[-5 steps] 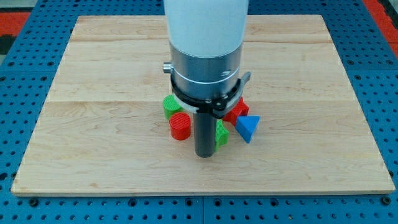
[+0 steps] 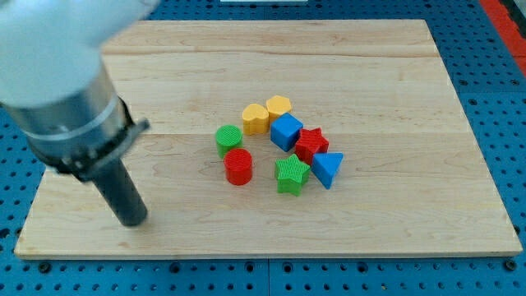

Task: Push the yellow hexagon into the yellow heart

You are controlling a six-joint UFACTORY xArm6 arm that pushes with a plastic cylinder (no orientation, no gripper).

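The wooden desk (image 2: 394, 74) fills most of the view, lying on a blue pegboard (image 2: 501, 123) that shows around its edges. The arm (image 2: 62, 82) comes in from the view's top left, a pale sleeve over a grey collar, ending in a dark rod. There is no end effector with jaws to be apart or together; the rod simply ends in my tip (image 2: 134, 222), which sits on the desk near the view's bottom left, well apart from all the blocks.

The blocks form one cluster near the middle of the desk. The blue cube (image 2: 286, 131) lies at its centre, with the red star (image 2: 311, 144) touching its right side and the blue triangle (image 2: 327, 168) just below the star. The green star (image 2: 292, 174) is at the cluster's bottom, the red cylinder (image 2: 238, 166) to its left, and the green cylinder (image 2: 228, 138) just above that. At the cluster's top, the yellow heart (image 2: 255, 118) and the yellow hexagon (image 2: 279, 106) sit side by side, touching, the hexagon on the right.
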